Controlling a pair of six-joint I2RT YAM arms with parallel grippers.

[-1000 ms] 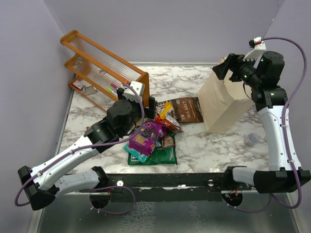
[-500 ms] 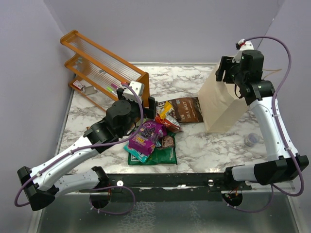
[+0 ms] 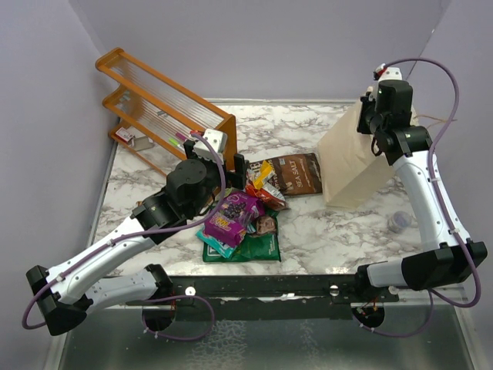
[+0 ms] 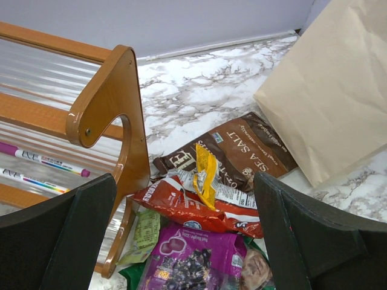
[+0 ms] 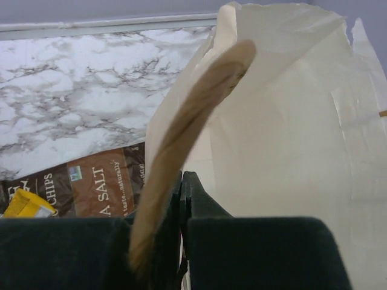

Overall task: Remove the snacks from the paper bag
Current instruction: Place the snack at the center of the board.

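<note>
at the far left of the white marble table (image 3: 323,231) stands the orange wooden slatted rack (image 3: 166,96), with thin pens (image 4: 42,160) lying on its lower shelf. my left gripper (image 3: 222,158) hovers just beside the rack's near end, jaws spread wide and holding nothing, right above the heap of snacks (image 3: 246,212). in that heap a purple glossy packet (image 3: 231,212) lies on a green packet (image 3: 254,245). behind them is an orange-red packet (image 4: 199,208) with a small yellow wrapper (image 4: 205,172) across it, and a dark brown glossy packet (image 3: 296,173) lies flat nearest the bag. all of these are out on the table, touching one another.

right of them the tall beige paper bag (image 3: 350,166) leans with its mouth up and back, and a lower corner meets the brown packet. my right gripper (image 5: 181,193) is clamped on the bag's top rim, the folded paper edge pinched between the closed jaws. my right wrist view looks into the pale inside and i see no packet there, though the bottom is hidden.

to do this well, i judge i should raise the rim slowly and tip the mouth toward the heap without a jerk, since thin paper could tear or slide out of so narrow a pinch. my left gripper should wait clear of the fall line. a small clear round cap (image 3: 398,222) sits near my right arm, apart from the bag.
</note>
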